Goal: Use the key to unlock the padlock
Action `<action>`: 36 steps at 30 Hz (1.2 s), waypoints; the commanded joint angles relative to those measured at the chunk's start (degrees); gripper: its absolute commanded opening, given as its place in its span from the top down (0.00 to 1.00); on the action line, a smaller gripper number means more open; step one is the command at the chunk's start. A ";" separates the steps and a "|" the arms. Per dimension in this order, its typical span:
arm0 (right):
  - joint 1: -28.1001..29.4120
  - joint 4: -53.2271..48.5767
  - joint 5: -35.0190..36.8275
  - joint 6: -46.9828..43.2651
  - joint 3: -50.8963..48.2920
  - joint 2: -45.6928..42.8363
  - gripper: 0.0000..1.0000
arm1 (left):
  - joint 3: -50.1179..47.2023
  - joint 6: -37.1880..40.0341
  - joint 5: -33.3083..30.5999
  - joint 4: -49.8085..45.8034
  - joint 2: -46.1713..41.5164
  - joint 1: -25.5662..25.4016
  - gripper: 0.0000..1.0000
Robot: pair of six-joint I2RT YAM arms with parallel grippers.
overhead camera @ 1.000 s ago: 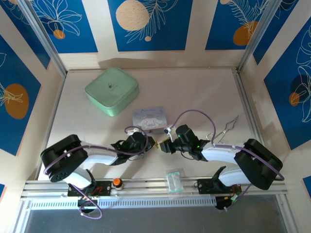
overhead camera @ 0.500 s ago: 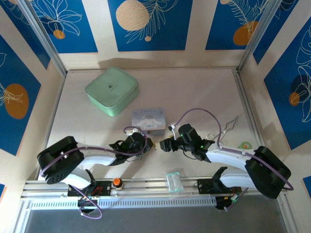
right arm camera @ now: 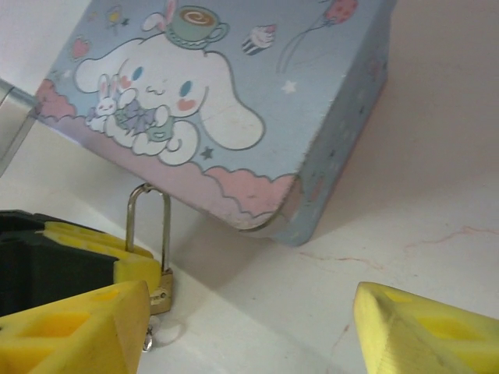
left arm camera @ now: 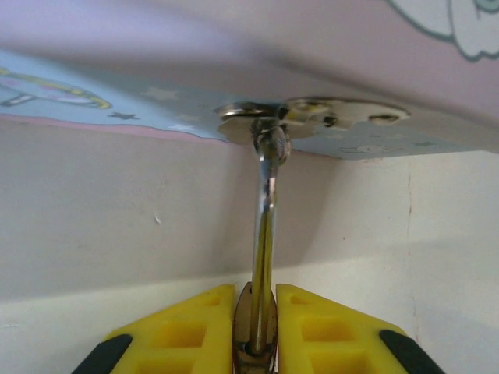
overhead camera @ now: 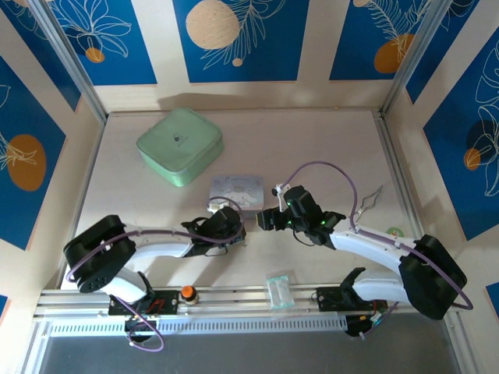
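Note:
The padlock (left arm camera: 248, 327) is a tiny brass block held in my left gripper (left arm camera: 256, 290), whose yellow fingers are shut on its body. Its silver shackle (left arm camera: 265, 202) rises and passes through the metal hasp of the pastel-blue cartoon tin (right arm camera: 234, 93). In the right wrist view the padlock (right arm camera: 161, 290) stands upright at the tin's near edge. A tiny silvery piece (right arm camera: 148, 340) shows just under its body; I cannot tell whether it is the key. My right gripper (right arm camera: 251, 300) is open and holds nothing, a little to the right of the padlock. From above, the left gripper (overhead camera: 234, 227) and right gripper (overhead camera: 266, 220) face each other below the tin (overhead camera: 238, 189).
A mint-green case (overhead camera: 180, 146) lies at the back left. A bent wire piece with loops (overhead camera: 366, 204) rests behind the right arm. A small clear packet (overhead camera: 280, 290) and an orange button (overhead camera: 187, 293) sit at the front rail. Patterned walls close in three sides.
My right gripper has moved away from the left one, towards the tin, and its arm has stretched out to the right. The left gripper has edged closer to the tin with the padlock.

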 commanded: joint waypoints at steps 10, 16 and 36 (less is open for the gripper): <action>-2.98 -0.91 -1.10 2.03 2.12 1.15 0.31 | 2.71 3.03 -2.38 -8.17 5.19 -0.02 0.75; -3.54 -4.21 0.77 2.32 5.53 2.13 0.31 | 6.04 6.17 -6.57 -17.44 4.51 -1.08 0.75; -3.95 -2.73 -1.81 5.60 4.83 2.49 0.31 | 14.49 10.14 -13.18 -28.40 10.14 -6.21 0.75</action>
